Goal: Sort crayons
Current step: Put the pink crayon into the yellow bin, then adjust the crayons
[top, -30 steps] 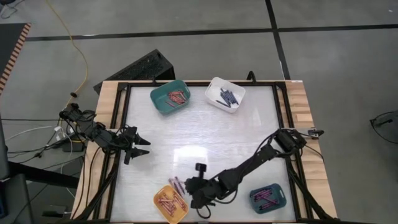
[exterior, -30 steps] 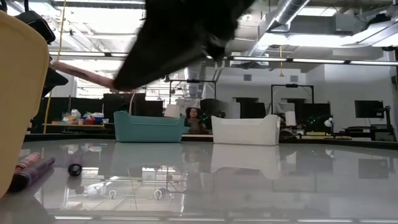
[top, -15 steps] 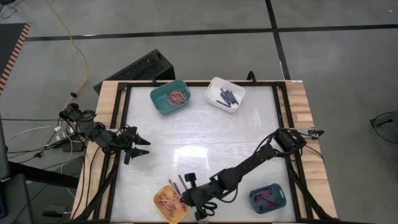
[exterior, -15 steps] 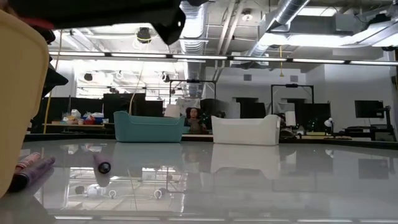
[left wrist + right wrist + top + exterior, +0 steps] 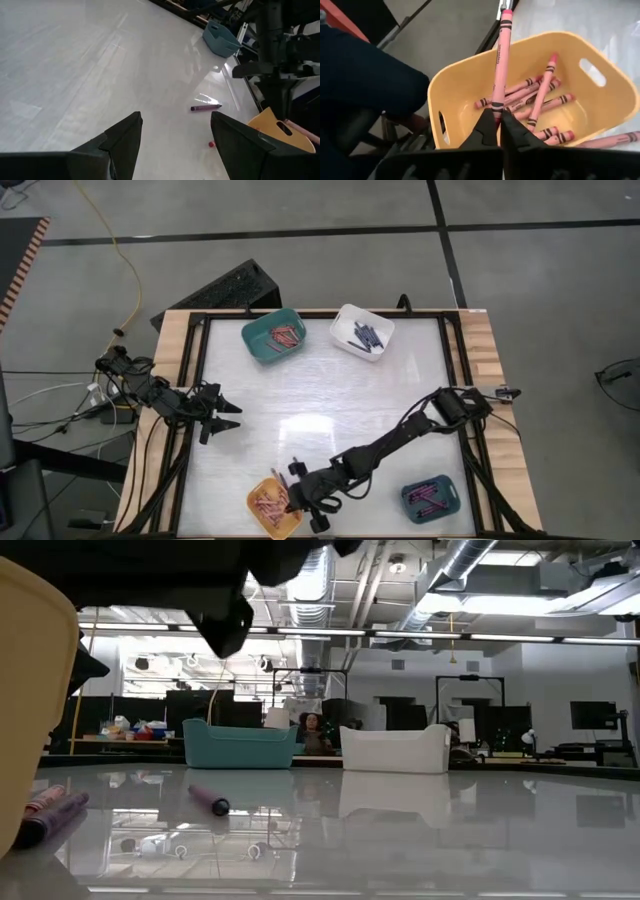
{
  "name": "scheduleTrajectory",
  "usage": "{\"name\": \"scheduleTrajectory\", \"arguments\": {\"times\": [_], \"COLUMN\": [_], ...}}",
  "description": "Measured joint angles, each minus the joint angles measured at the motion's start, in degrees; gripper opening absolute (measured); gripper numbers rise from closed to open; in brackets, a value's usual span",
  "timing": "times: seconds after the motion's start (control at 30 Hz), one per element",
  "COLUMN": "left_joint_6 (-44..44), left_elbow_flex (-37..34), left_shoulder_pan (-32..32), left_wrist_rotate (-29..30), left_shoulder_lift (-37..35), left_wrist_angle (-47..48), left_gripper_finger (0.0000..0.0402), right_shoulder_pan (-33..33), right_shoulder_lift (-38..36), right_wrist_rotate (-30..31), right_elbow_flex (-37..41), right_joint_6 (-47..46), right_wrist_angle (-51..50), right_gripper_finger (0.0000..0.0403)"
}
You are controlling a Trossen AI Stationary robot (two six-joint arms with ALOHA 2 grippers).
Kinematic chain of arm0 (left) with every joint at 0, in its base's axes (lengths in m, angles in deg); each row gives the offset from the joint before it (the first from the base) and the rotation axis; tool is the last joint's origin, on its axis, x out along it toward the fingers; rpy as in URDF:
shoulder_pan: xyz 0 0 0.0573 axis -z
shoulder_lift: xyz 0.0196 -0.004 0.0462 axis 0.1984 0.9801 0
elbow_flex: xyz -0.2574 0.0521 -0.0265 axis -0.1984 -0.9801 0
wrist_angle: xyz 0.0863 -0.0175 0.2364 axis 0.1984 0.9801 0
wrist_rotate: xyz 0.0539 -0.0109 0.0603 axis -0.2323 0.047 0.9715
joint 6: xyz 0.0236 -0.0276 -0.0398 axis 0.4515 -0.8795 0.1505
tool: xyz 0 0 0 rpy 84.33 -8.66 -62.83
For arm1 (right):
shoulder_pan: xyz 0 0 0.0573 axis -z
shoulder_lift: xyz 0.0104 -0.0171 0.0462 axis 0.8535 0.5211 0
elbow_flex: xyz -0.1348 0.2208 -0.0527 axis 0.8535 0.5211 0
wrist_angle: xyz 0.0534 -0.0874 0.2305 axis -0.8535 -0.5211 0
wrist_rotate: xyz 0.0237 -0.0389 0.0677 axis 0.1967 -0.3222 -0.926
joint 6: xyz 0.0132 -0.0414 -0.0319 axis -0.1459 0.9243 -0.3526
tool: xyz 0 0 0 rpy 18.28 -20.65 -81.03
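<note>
Right tool (image 5: pixel 498 117) clenched on a pink crayon (image 5: pixel 500 60) above the yellow bin (image 5: pixel 450 95) at the bench's near edge, pink crayons inside partly hidden, left tool (image 5: pixel 175 132) released, waiting at the left edge.

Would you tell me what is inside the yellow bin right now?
The yellow bin holds several pink crayons lying loose on its floor. The right gripper, shut on one more pink crayon, hangs above it. The gripper hides part of the bin's floor, so a full count is not possible.

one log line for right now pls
right hand shut on pink crayon | over yellow bin | left hand open, idle
</note>
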State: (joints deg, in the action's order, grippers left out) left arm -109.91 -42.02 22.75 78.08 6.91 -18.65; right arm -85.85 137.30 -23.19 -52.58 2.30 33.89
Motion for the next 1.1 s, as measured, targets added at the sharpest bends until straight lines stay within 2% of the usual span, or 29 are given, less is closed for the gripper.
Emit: {"name": "scheduleTrajectory", "arguments": {"times": [0.27, 0.6, 0.77, 0.93, 1.1], "left_joint_6": [0.0, 0.0, 0.0, 0.0, 0.0], "left_elbow_flex": [0.01, 0.02, 0.0, 0.01, 0.02], "left_shoulder_pan": [0.0, 0.0, 0.0, 0.0, 0.0], "left_wrist_rotate": [-0.11, -0.11, -0.13, -0.13, -0.15], "left_shoulder_lift": [-0.03, -0.03, -0.03, -0.03, -0.03], "left_wrist_angle": [-0.02, -0.02, -0.02, -0.02, -0.02], "left_gripper_finger": [0.0228, 0.0228, 0.0228, 0.0228, 0.0228], "right_shoulder_pan": [0.23, 0.81, 1.12, 2.87, 6.35], "right_shoulder_lift": [0.2, 0.2, -0.35, -2.72, -3.06], "right_wrist_rotate": [-0.72, -0.65, -0.33, 4.86, 13.56], "right_elbow_flex": [-0.01, -0.01, -0.01, -0.01, -0.01], "right_joint_6": [-1.47, -2.24, -1.93, 0.47, 1.83], "right_wrist_angle": [-0.1, -0.31, -0.5, -0.92, -0.32], "right_gripper_finger": [0.0017, 0.0066, 0.0071, 0.007, 0.007]}}
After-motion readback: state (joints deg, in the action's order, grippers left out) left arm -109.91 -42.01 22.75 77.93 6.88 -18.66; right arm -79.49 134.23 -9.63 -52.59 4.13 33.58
